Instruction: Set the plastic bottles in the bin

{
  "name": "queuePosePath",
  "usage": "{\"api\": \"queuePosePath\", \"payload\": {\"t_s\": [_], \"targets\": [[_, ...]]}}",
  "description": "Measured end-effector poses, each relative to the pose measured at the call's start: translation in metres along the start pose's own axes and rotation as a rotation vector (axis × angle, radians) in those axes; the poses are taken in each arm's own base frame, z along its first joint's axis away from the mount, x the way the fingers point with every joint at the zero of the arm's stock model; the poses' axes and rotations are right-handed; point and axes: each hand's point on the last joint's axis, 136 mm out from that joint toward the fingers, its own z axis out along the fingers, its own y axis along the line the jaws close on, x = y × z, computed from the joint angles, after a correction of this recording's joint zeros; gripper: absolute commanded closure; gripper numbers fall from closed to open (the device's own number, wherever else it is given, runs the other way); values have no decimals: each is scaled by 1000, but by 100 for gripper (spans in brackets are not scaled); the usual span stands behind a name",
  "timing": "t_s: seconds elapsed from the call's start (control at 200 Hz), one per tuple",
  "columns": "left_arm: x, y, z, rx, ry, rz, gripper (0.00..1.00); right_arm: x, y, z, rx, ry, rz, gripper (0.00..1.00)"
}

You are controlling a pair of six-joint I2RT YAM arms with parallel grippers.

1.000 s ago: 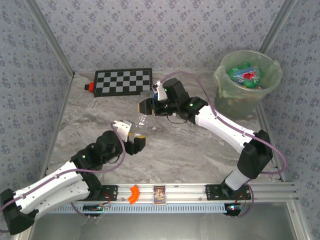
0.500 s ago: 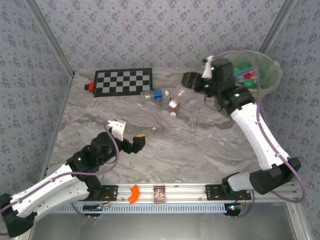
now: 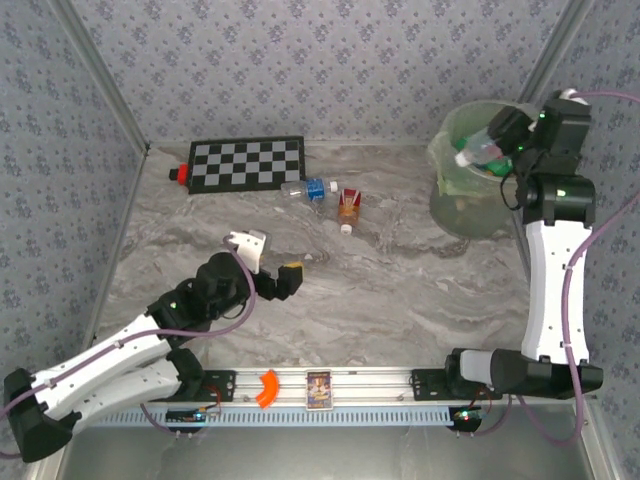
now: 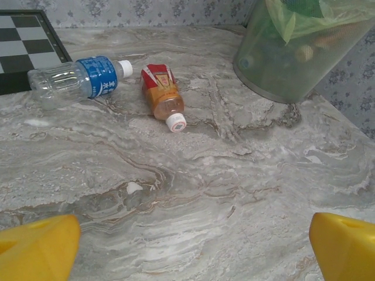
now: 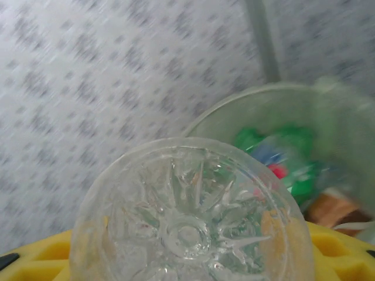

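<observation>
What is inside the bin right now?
Green bottles and something brownish lie in the bin. The clear bottle in the right gripper hides part of it, and what lies deeper is covered.

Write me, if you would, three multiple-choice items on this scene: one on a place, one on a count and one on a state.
1. Where is the held bottle in the right gripper?
A. Above the bin
B. On the checkerboard
C. By the left arm's base

2. How many bottles lie on the table?
A. One
B. Two
C. Four

3. How is the left gripper?
A. Open and empty
B. Shut on a green bottle
C. Shut on a red block

Key:
1 A: the top view has it over the bin's opening.
2 B: the blue-labelled bottle and the orange-brown bottle lie side by side.
3 A: its yellow fingers stand wide apart with bare table between them.
</observation>
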Motion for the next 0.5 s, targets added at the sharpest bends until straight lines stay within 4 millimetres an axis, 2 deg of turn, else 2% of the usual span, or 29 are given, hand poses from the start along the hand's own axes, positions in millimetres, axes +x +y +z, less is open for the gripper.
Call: {"api": "queuePosePath", "payload": {"t_s": [0.1,0.23,0.345,0.5], "targets": [[-1,-2,1,12,-1,-2,0,-19,-25,0,107,-78,-14,45],[-1,-4,1,20,-1,-2,0,-37,-31,12,188,-159,-118,46],[-1,-4,1,23,0,-2,0,-41,-25,36,257,-200,-273,41],[0,-7,1,37,6,-7,0,-30,1,73,314,-225,-536,43]]}}
